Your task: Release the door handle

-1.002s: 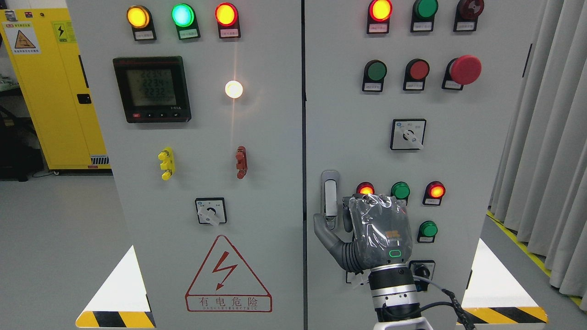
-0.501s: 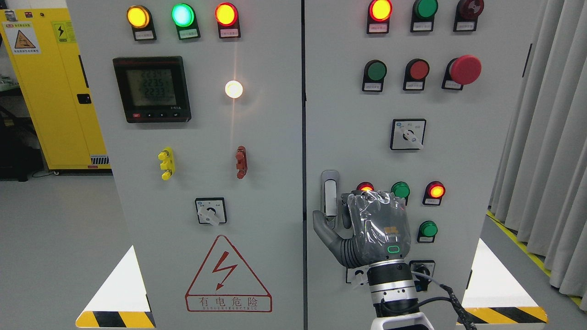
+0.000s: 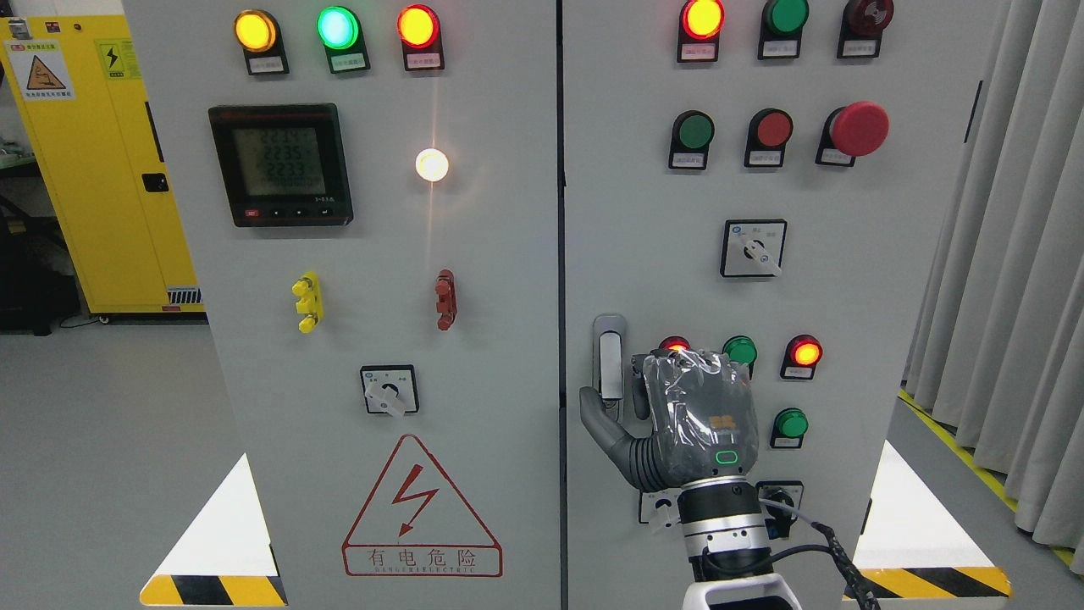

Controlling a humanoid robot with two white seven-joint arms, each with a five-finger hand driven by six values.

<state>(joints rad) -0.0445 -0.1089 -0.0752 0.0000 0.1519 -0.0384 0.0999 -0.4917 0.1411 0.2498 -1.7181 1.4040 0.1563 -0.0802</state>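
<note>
The silver door handle [image 3: 608, 349] stands upright on the right cabinet door [image 3: 644, 254], close to the seam between the two doors. My right hand [image 3: 622, 405], wrapped in clear film, comes up from the bottom edge and sits at the handle's lower end. Its thumb [image 3: 595, 413] lies left of the handle and its curled fingers [image 3: 639, 391] lie right of it, so the lower end is held between them. The palm does not hide that end. The left arm is out of view.
Lit and unlit lamps [image 3: 803, 352], push buttons and a rotary switch [image 3: 754, 247] crowd the right door around my hand. A red mushroom button [image 3: 859, 129] sticks out above. The left door [image 3: 381, 254] carries a meter. Grey curtains [image 3: 1016, 280] hang right, and a yellow cabinet [image 3: 102, 169] stands left.
My right hand has barely moved against the door. Its hold at the handle's lower end looks the same.
</note>
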